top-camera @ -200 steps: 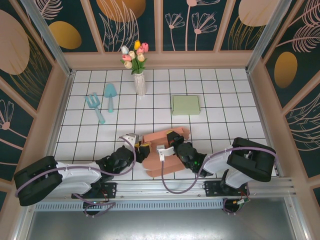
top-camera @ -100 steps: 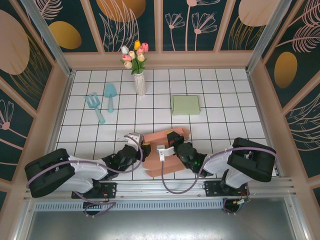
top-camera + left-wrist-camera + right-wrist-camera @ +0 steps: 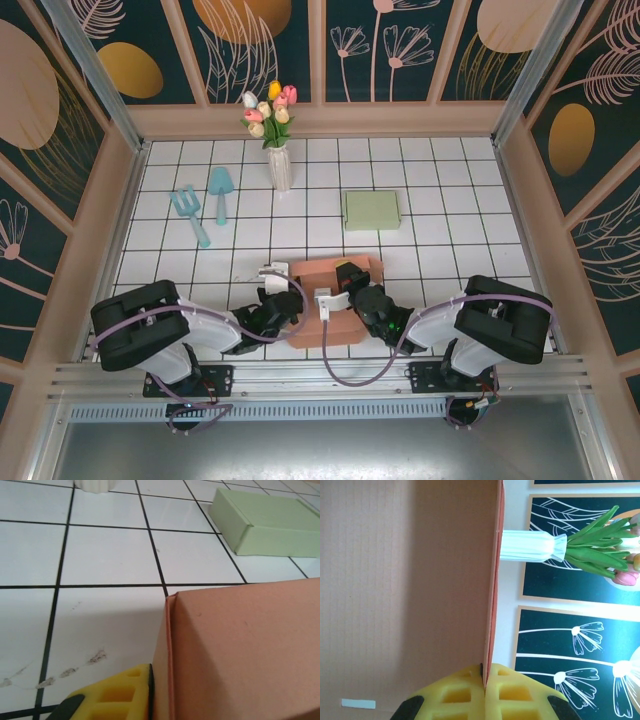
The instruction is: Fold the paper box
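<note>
The paper box [image 3: 318,272] lies on the table [image 3: 450,240] at the middle of its near edge. The right gripper [image 3: 484,680] is clamped on one wall of the box (the yellow pads [image 3: 455,695] meet on the cardboard edge). The left gripper [image 3: 284,297] presses against the box's left side; its jaws are slightly open and closing.

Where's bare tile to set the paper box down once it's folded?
Widest: tiles between the green box and the right wall. Also free: tiles between the blue garden tools and the left arm. Crowded: around the paper box at the near edge.
</note>
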`<action>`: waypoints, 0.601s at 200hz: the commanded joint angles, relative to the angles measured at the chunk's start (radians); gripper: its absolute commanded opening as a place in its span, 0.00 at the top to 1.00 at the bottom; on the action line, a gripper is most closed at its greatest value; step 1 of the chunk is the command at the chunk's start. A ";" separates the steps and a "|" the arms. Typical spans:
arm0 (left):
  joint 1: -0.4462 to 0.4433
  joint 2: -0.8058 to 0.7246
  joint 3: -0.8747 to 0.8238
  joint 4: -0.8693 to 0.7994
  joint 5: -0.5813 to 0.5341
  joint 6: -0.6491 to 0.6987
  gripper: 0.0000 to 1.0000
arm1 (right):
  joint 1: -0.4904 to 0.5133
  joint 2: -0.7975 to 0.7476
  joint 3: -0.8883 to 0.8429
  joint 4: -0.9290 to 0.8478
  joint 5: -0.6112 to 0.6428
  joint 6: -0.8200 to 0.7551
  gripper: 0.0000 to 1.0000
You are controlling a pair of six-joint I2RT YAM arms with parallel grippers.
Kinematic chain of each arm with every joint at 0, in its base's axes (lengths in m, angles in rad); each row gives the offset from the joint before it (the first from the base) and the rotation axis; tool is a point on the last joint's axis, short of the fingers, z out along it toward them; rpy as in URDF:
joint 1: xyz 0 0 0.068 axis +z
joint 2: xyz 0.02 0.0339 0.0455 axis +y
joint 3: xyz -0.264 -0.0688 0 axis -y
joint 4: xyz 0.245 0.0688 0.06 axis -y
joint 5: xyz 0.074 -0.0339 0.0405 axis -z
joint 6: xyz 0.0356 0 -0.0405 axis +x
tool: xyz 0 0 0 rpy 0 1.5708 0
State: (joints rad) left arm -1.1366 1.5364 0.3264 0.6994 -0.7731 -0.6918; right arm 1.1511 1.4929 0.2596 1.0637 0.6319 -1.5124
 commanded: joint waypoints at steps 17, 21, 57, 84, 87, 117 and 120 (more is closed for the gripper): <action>0.014 0.035 0.074 -0.374 -0.307 -0.284 0.93 | 0.016 0.001 -0.021 -0.063 -0.035 0.020 1.00; 0.014 0.033 0.083 -0.407 -0.321 -0.301 0.94 | 0.016 0.003 -0.019 -0.063 -0.034 0.021 1.00; 0.014 0.037 0.131 -0.503 -0.332 -0.331 0.88 | 0.016 0.010 -0.019 -0.063 -0.034 0.036 1.00; 0.015 0.092 0.212 -0.610 -0.381 -0.355 0.87 | 0.014 0.015 -0.020 -0.059 -0.033 0.056 1.00; 0.014 0.097 0.217 -0.612 -0.386 -0.353 0.87 | 0.016 0.015 -0.020 -0.058 -0.034 0.060 1.00; 0.015 0.100 0.205 -0.489 -0.358 -0.230 0.85 | 0.013 0.007 -0.021 -0.056 -0.042 0.100 1.00; 0.014 0.098 0.201 -0.474 -0.352 -0.217 0.84 | 0.012 0.006 -0.022 -0.057 -0.043 0.104 1.00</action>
State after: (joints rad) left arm -1.1690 1.6253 0.5537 0.2481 -0.9874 -0.9390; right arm 1.1538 1.4975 0.2684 1.0595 0.6018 -1.4628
